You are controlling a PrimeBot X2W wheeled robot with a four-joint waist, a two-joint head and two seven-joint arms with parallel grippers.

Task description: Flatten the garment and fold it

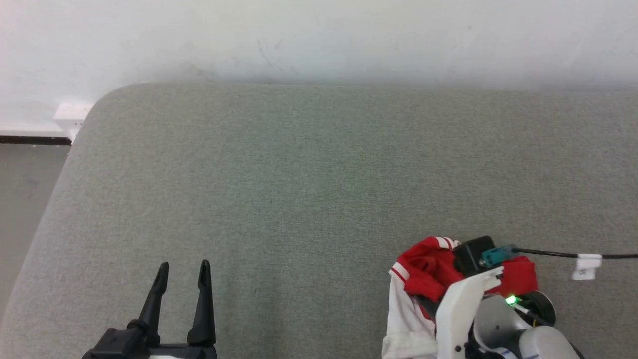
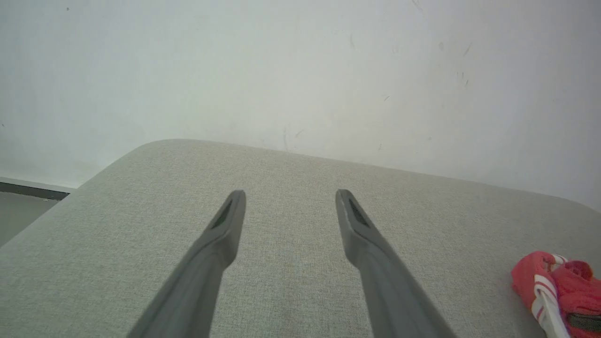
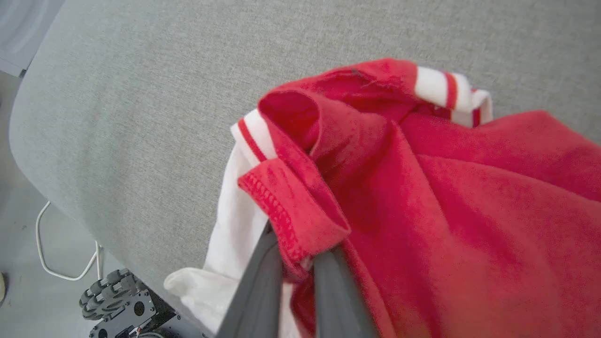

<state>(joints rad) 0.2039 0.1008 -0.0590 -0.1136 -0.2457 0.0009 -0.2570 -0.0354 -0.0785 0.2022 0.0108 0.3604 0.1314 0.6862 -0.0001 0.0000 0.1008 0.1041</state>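
Fabric fills the right gripper point(image 3: 298, 274): its two fingers are clenched on a red stitched hem of the garment point(image 3: 422, 188), and the rest of the shirt heaps below the wrist in a crumpled wad. A hem is a sensible hold, being a firm edge from which the cloth can be drawn out flat. The wad sits at the near right of the grey surface point(image 1: 319, 174), by the front edge, with a white sleeve point(image 1: 403, 319) trailing down past it. The gripped hem is held up off the surface; whether the cloth below still rests on it cannot be told.

The left gripper point(image 1: 182, 274) hovers low at the near left, well apart from the garment, its fingers spread and holding nothing. It looks kept free to take a second edge once one is exposed, since spreading a shirt calls for two holds.

Most of the surface lies bare up to the wall point(image 1: 319, 40), which leaves room to lay the shirt out. A black cable point(image 1: 548, 253) runs off to the right from the right wrist, close to the cloth, and could snag it.

Judging by the bunching, flattening has hardly begun and folding is far off.
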